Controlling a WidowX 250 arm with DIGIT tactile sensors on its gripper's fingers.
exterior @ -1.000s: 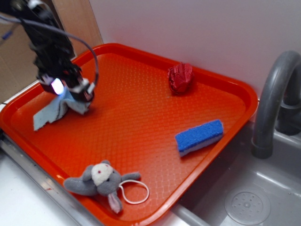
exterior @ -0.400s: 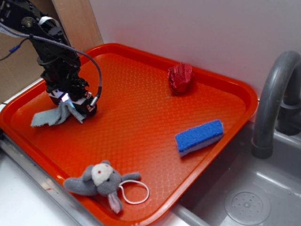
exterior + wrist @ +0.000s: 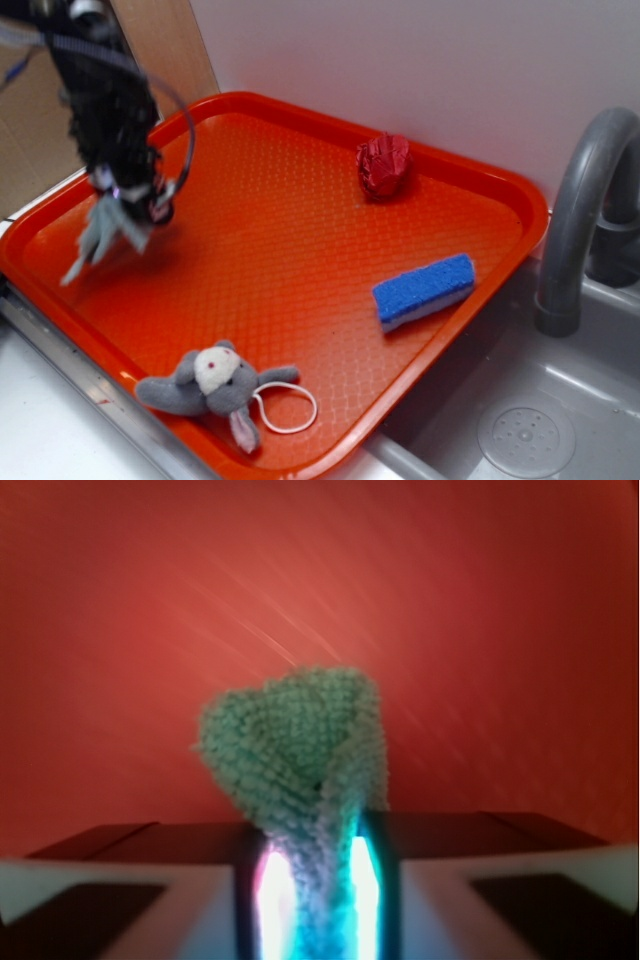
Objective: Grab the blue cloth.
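Lifted blue cloth point(image 3: 105, 232) in jaws, above tray point(image 3: 300, 250)

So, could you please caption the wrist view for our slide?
Gripper pinching the blue cloth above the orange tray.

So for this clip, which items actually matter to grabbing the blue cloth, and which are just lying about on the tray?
Part of the job:
- blue cloth, pinched and hanging from the gripper
- gripper, shut on it

Just lying about:
- blue sponge
- grey plush toy
- red crumpled item
- orange tray beneath them all
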